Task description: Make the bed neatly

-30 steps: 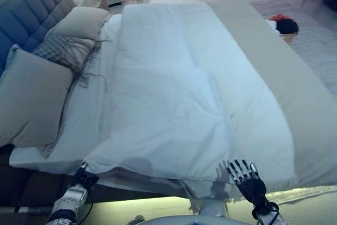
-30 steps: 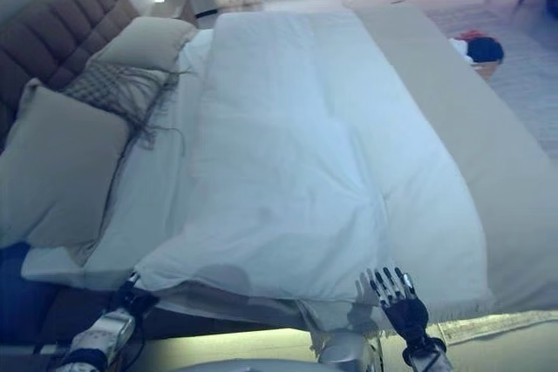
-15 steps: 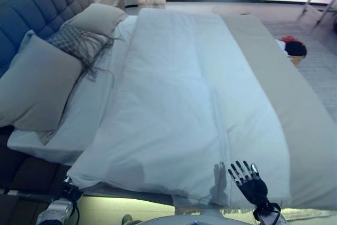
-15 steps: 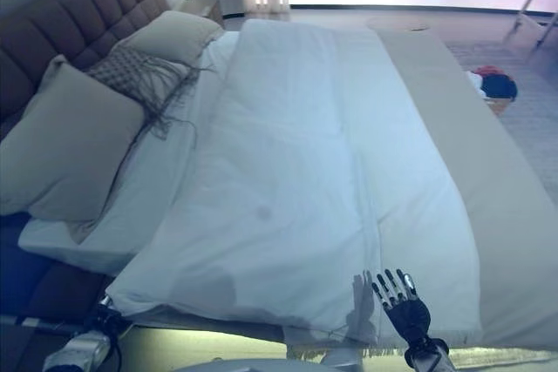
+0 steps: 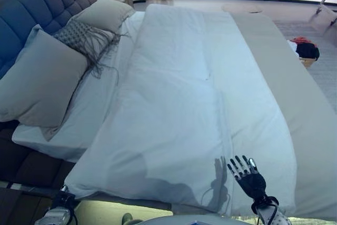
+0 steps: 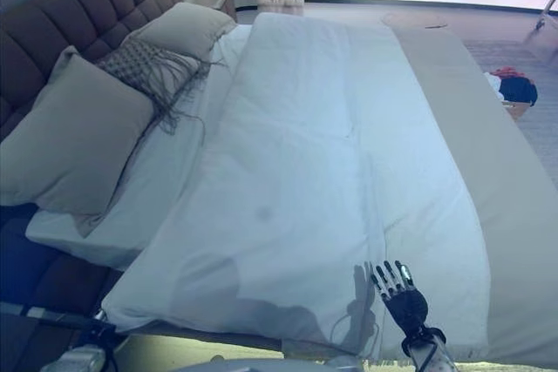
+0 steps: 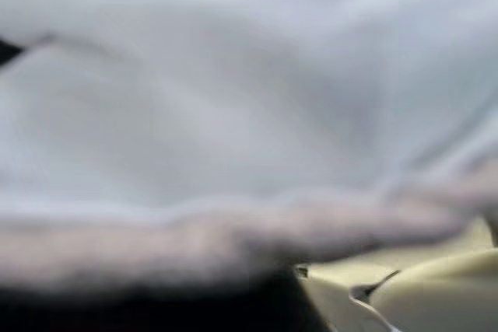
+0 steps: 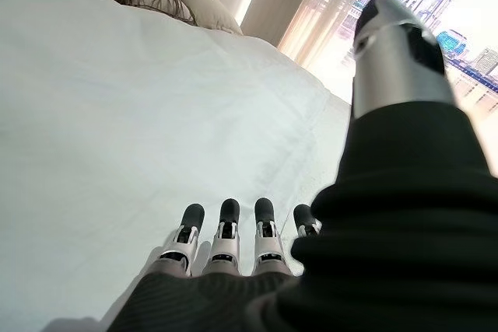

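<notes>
Smooth matt cloth duvet (image 5: pixel 189 104); tufted headboard (image 5: pixel 37 9)

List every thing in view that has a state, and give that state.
White duvet: spread flat over the bed, mildly creased.
Large pillows: leaning against the headboard.
Fringed cushion: lying between the pillows.
Right hand: open, fingers straight, over the duvet's near edge.
Left hand: under the duvet's near corner, fingers hidden.

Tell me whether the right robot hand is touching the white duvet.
No. The right robot hand is spread, fingers straight, over the white duvet; its shadow falls just beside it and does not meet it.
</notes>
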Controlling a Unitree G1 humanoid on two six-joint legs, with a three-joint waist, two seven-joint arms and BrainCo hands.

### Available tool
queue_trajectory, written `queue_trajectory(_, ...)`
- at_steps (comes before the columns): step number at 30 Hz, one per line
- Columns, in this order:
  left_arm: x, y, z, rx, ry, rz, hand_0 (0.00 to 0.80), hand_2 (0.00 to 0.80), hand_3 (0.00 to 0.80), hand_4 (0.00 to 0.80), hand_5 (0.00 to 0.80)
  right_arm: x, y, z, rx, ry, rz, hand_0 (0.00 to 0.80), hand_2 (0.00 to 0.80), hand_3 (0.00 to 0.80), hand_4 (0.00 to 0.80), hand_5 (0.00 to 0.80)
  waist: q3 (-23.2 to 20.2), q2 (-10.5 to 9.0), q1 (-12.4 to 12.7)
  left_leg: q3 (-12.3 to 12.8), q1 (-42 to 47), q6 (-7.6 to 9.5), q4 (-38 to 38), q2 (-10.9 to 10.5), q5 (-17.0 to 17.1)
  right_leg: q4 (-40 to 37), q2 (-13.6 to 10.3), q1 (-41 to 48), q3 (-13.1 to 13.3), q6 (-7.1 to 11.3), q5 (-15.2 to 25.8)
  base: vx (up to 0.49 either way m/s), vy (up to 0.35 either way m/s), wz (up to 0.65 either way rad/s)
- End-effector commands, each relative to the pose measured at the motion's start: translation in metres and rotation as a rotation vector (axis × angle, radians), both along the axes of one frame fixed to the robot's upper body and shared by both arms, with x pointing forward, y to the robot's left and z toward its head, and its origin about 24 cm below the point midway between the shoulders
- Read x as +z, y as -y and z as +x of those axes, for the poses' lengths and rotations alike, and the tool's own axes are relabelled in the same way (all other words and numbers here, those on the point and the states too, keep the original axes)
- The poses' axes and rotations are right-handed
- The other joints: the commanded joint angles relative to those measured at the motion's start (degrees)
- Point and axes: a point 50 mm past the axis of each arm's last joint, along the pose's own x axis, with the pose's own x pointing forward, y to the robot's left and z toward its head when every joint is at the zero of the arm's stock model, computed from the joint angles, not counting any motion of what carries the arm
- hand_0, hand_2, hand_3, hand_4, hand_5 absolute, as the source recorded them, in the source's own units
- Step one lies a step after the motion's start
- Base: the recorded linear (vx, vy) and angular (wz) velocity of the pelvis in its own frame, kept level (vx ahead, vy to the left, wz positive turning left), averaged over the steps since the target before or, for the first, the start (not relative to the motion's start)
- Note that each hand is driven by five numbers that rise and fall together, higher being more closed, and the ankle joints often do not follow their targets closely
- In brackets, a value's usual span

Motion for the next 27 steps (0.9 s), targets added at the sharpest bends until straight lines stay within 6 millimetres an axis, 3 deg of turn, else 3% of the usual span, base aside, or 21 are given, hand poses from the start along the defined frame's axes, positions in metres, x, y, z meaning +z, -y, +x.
queue_trajectory(1, 0.080, -0.109, -0.047, 0.341, 0.063, 0.366, 0.800, 0.800, 0.800, 0.800, 0.800, 0.008, 0.005, 0.002, -0.030, 0.072, -0.006, 0.000, 0.000, 0.000, 0.000, 0.000, -2.9, 0.22, 4.4, 0.7, -0.8, 1.56, 2.1, -2.4, 0.5, 6.6, 1.1, -4.6, -0.5, -3.31, -1.3, 0.000, 0.000, 0.00)
queue_trajectory(11, 0.055, -0.084, -0.073, 0.236, 0.001, 0.440, 0.800, 0.800, 0.800, 0.800, 0.800, 0.004, 0.008, -0.014, -0.067, 0.062, 0.003, 0.000, 0.000, 0.000, 0.000, 0.000, -2.8, -0.51, 7.0, -0.5, -1.4, 1.96, 2.4, -3.0, 0.1, 5.3, 0.8, -3.9, -1.4, -3.16, -0.8, 0.000, 0.000, 0.00)
queue_trajectory(15, 0.027, -0.048, -0.078, 0.151, -0.037, 0.394, 0.800, 0.800, 0.800, 0.800, 0.800, -0.001, 0.008, -0.022, -0.114, 0.055, 0.019, 0.000, 0.000, 0.000, 0.000, 0.000, -2.5, -1.20, 9.3, -1.8, -2.0, 2.05, 2.3, -3.5, 0.2, 4.8, 0.8, -3.3, -3.1, -3.21, -0.5, -0.002, -0.014, 0.05)
queue_trajectory(17, 0.020, -0.042, -0.084, 0.148, -0.086, 0.379, 0.800, 0.800, 0.800, 0.800, 0.800, -0.001, 0.008, -0.023, -0.120, 0.062, 0.016, 0.000, 0.000, 0.000, 0.000, 0.000, -2.5, -1.34, 9.7, -2.4, -2.2, 2.01, 1.9, -3.6, 0.5, 4.6, 0.8, -3.0, -3.7, -3.22, -0.4, 0.000, -0.007, 0.17)
queue_trajectory(22, 0.031, -0.059, -0.091, 0.164, -0.160, 0.415, 0.800, 0.800, 0.800, 0.800, 0.800, 0.003, 0.010, -0.017, -0.099, 0.063, 0.003, 0.000, 0.000, 0.000, 0.000, 0.000, -2.9, -1.48, 9.5, -2.3, -1.6, 1.98, 1.0, -3.5, 0.8, 4.1, 1.0, -2.5, -4.0, -3.28, -0.3, 0.020, 0.016, 0.17)
queue_trajectory(27, 0.055, -0.085, -0.080, 0.135, -0.137, 0.506, 0.800, 0.800, 0.800, 0.800, 0.800, 0.003, 0.007, -0.011, -0.064, 0.058, -0.003, 0.000, 0.000, 0.000, 0.000, 0.000, -3.0, -1.25, 8.8, -1.6, -1.1, 1.94, 1.3, -3.2, 0.7, 4.4, 1.1, -2.4, -3.7, -3.43, -0.5, 0.006, 0.006, 0.00)
